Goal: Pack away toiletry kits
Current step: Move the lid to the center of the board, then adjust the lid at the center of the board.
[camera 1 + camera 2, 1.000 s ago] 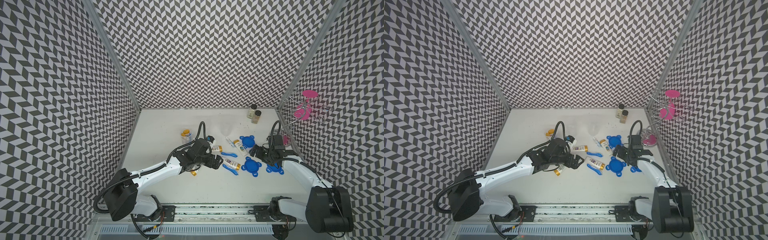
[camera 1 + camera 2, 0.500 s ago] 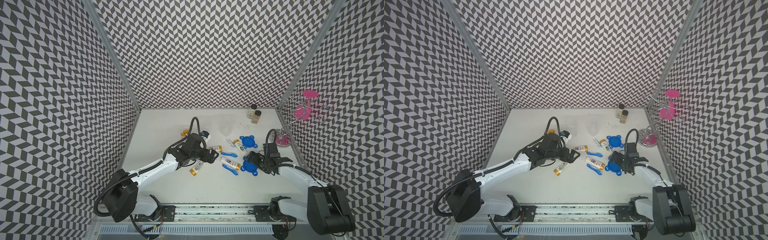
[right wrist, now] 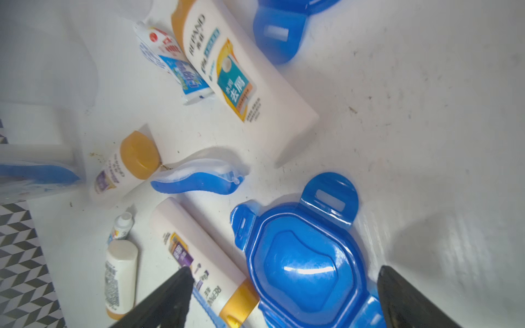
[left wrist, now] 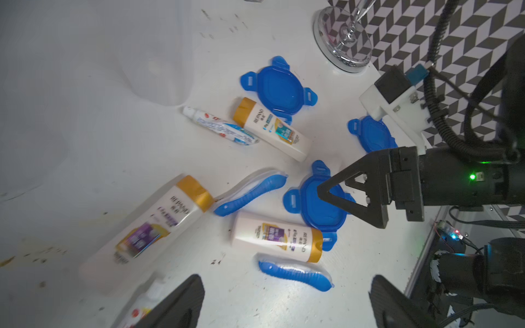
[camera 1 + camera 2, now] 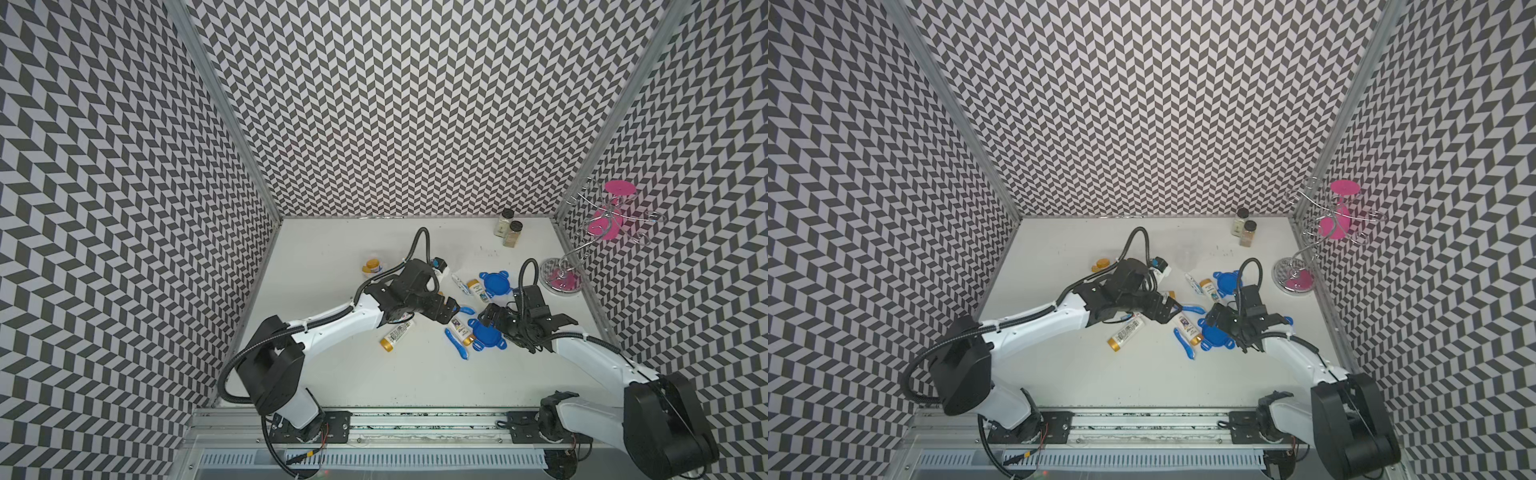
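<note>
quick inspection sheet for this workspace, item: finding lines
surface: white table, dark specks and a yellowish smear, no spill seen
job's things: blue lids loose, off the cups; gold-capped tubes, toothpaste tube and blue toothbrushes lying scattered; clear cup apart, seems to hold a gold-capped item
clutter: black-capped jars upright at the back; wire stand with pink discs by the side wall
grippers: left gripper open, empty; right gripper open over a blue lid, holding nothing
cables: black hoses loop above each wrist, no snag seen
surroundings: chevron walls on three sides, metal rail in front
</note>
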Robot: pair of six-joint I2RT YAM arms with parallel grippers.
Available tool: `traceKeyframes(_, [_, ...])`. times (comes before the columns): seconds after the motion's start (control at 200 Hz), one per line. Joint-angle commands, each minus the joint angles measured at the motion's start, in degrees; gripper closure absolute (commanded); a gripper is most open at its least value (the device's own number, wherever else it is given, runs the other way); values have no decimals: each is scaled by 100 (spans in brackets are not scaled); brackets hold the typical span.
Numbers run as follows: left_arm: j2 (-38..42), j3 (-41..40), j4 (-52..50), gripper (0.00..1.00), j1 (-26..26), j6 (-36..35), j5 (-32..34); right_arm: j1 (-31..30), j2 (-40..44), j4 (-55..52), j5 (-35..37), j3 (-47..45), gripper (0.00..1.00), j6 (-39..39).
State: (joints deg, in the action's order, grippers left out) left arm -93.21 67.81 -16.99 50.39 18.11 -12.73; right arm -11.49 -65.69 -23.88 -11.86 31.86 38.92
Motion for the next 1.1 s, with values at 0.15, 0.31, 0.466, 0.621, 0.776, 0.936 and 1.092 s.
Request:
traceKeyframes(0.15, [-1174,923,46,10,408,704,-587,2134,860,405,78,188,0,-312])
traceKeyframes(0.31, [-1936,1765,-407,11,838,720,-332,2406,233,725,754,931,0,-592])
traceKeyframes(0.466, [-2558,2141,-612,11,1057,1015,173,2630,16,1154,759,1208,0,-410])
traceKeyframes(0.621, [-2903,2409,-913,9,1095,1238,803,2678,92,1308,841,1153,0,-567])
traceKeyframes(0.776, [-2890,2256,-745,0,1137,1626,864,2671,308,1317,775,977,0,-599])
traceKeyframes(0.936, [-3244,2641,-751,1,1141,1792,806,2669,391,1316,794,979,0,-628])
traceKeyframes(1.092, [-3681,3183,-1007,0,1195,1968,949,2677,418,1285,927,1090,0,-727])
